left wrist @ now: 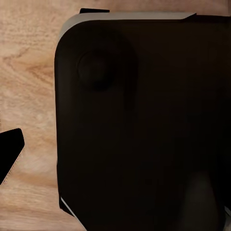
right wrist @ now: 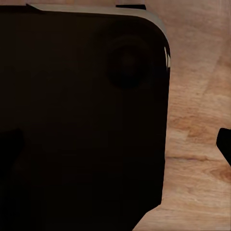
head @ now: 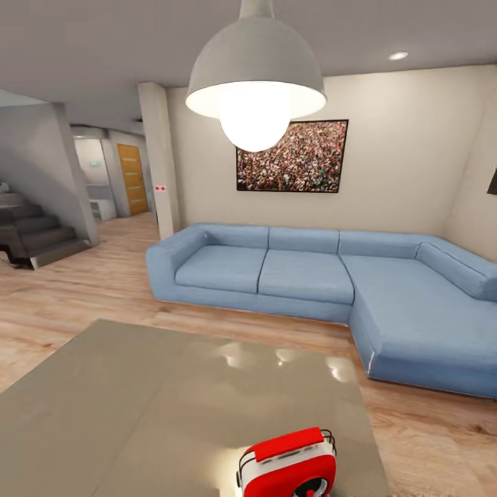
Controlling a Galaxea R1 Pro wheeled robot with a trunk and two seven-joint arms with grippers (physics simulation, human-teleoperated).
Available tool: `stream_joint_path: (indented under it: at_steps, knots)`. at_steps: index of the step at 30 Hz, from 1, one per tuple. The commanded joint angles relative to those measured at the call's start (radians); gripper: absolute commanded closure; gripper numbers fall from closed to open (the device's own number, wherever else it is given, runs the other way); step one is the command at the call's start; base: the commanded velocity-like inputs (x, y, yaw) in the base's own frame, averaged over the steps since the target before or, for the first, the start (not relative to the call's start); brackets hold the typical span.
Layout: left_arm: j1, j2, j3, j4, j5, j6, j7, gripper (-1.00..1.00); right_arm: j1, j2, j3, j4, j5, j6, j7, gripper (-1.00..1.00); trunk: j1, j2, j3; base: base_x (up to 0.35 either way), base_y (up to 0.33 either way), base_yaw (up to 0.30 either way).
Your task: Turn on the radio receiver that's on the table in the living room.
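I am looking out over the living room from the head view, reading it left to right: a dark staircase (head: pixel 38 235) is sitting at nine o'clock, a wooden door (head: pixel 132 178) is showing down the hallway at about ten, the white pendant lamp (head: pixel 255 83) is hanging at twelve before the framed crowd photo (head: pixel 292 157), and the blue L-shaped sofa (head: pixel 324 276) is running from the centre out to three o'clock. The table (head: pixel 138 400), glossy and reflective, is filling the lower half, and the radio receiver (head: pixel 288 464) is standing upright on it at about five o'clock, close to the near right edge, its face cut off by the frame. I am judging it to be a light, rigid plastic shell that is likely to slide on that slick top if pushed; the thin wire handle at its upper edge is offering a hold, but for switching on I am expecting a steady press or turn on the front dial to serve better. In both wrist views a dark body is blocking most of the wood floor (left wrist: pixel 29 72), so I cannot tell whether either set of jaws is apart or together.
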State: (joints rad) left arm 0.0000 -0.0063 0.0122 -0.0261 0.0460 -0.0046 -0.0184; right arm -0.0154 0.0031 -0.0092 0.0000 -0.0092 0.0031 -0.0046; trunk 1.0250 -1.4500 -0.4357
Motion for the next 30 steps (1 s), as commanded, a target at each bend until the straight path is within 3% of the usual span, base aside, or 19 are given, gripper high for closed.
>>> stream_joint_path:
  at_steps: [1, 10, 25, 30]
  knots:
    - [0.0, 0.0, 0.0, 0.0, 0.0, 0.0, 0.0, -1.0, 0.0, 0.0, 0.0, 0.0, 0.0, 0.0, 0.0, -1.0, 0.0, 0.0, 0.0, 0.0, 0.0, -0.271]
    - [0.0, 0.0, 0.0, 0.0, 0.0, 0.0, 0.0, -1.0, 0.0, 0.0, 0.0, 0.0, 0.0, 0.001, 0.0, -1.0, 0.0, 0.0, 0.004, 0.0, 0.0, -0.203]
    - [0.0, 0.0, 0.0, 0.0, 0.0, 0.0, 0.0, -1.0, 0.0, 0.0, 0.0, 0.0, 0.001, 0.001, 0.0, -1.0, 0.0, 0.0, 0.004, 0.003, 0.0, -0.008]
    - [0.0, 0.0, 0.0, 0.0, 0.0, 0.0, -0.001, -1.0, 0.0, 0.0, 0.0, 0.0, 0.002, 0.001, 0.0, -1.0, 0.0, 0.0, 0.004, 0.255, 0.0, 0.0]
